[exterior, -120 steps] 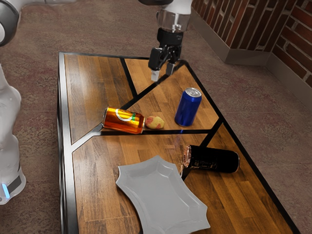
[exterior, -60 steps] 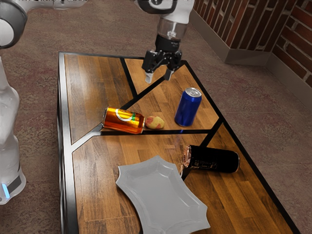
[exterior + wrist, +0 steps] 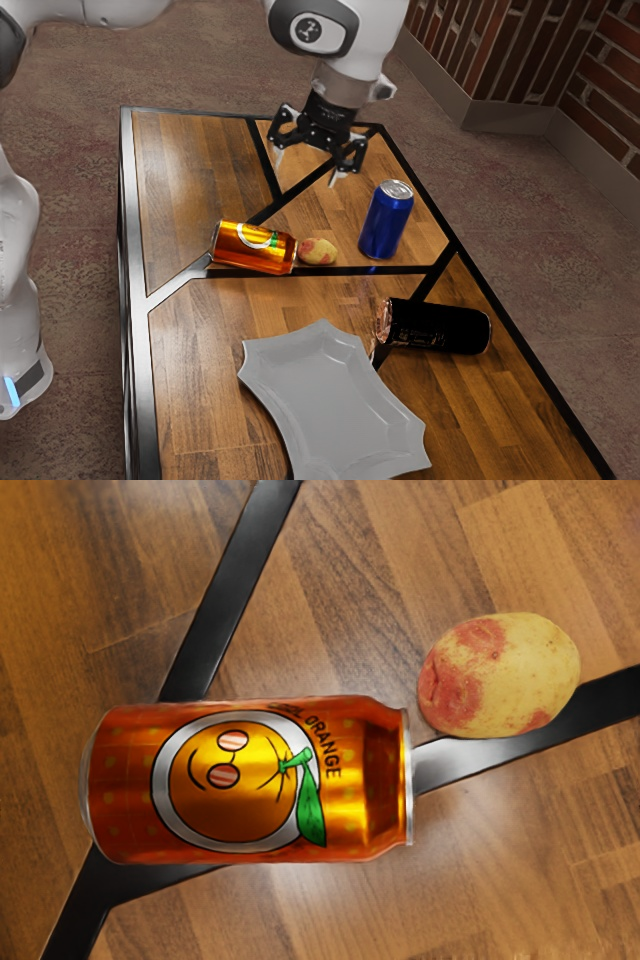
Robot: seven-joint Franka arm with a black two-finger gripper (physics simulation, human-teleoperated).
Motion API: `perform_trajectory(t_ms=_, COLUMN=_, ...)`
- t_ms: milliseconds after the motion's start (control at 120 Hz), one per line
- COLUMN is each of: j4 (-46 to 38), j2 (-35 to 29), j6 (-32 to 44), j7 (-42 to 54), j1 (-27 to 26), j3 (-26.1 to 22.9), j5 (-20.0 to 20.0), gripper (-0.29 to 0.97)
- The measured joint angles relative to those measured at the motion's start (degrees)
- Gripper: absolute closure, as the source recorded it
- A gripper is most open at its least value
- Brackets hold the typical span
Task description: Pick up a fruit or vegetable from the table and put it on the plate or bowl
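Potato [image 3: 318, 250], small and yellow with red blotches, lies on the dark-banded wooden surface [image 3: 190, 190] just beside the end of an orange soda can [image 3: 254, 247] on its side, apart from the grey scalloped plate [image 3: 330, 400]; the black two-finger tool [image 3: 305, 172] hangs above the surface's far part, fingers spread wide, holding nothing

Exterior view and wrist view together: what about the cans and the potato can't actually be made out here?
Black can: its label, too dark and small to read in the exterior view.
Blue can: any print, too small in the exterior view.
Table: its near end, cut off by the exterior view's lower edge.
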Motion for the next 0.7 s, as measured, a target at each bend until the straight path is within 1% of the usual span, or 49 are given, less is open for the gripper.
perform_trajectory(t_ms=192, j4=-0.63, j2=1.37, j6=1.30, j7=22.64, j1=-0.05, j3=-0.38, j5=1.76, gripper=0.00)
perform_trajectory(t_ms=258, j4=-2.71, j2=0.13, j6=2.37, j7=29.38, j1=3.06, j3=-3.17, j5=1.94, gripper=0.00)
perform_trajectory(t_ms=317, j4=-4.19, j2=-0.84, j6=3.10, j7=34.71, j1=4.66, j3=-5.09, j5=1.93, gripper=0.00)
perform_trajectory(t_ms=392, j4=-7.31, j2=-2.43, j6=4.32, j7=40.98, j1=8.05, j3=-7.69, j5=1.87, gripper=0.00)
perform_trajectory(t_ms=458, j4=-9.21, j2=-2.71, j6=5.91, j7=46.07, j1=10.15, j3=-8.56, j5=1.92, gripper=0.00)
perform_trajectory(t_ms=608, j4=-9.65, j2=-1.43, j6=9.39, j7=55.91, j1=10.84, j3=-9.37, j5=1.91, gripper=0.00)
perform_trajectory(t_ms=700, j4=-9.43, j2=0.75, j6=11.97, j7=60.84, j1=11.29, j3=-9.80, j5=1.85, gripper=0.00)
